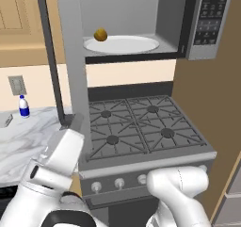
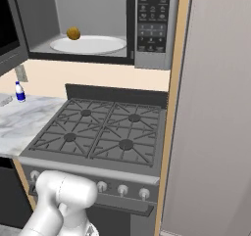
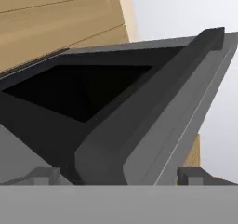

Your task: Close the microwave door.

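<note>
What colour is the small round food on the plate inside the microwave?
Golden yellow-brown; the food shows best in the left base view.

The door (image 1: 70, 42) stood open, blocking the left; the microwave (image 2: 88, 22) mouth above the stove (image 2: 98, 132) lay unobstructed.

I see the wide matt silver-grey microwave door (image 1: 73, 56) with its black glass window (image 3: 79, 90) looking smooth. The white marble-patterned counter (image 1: 21, 136) has a faint sheen; the dark grey stove grates (image 2: 98, 132) read as matt metal, the light cabinet fronts (image 1: 19, 19) as wood.
</note>
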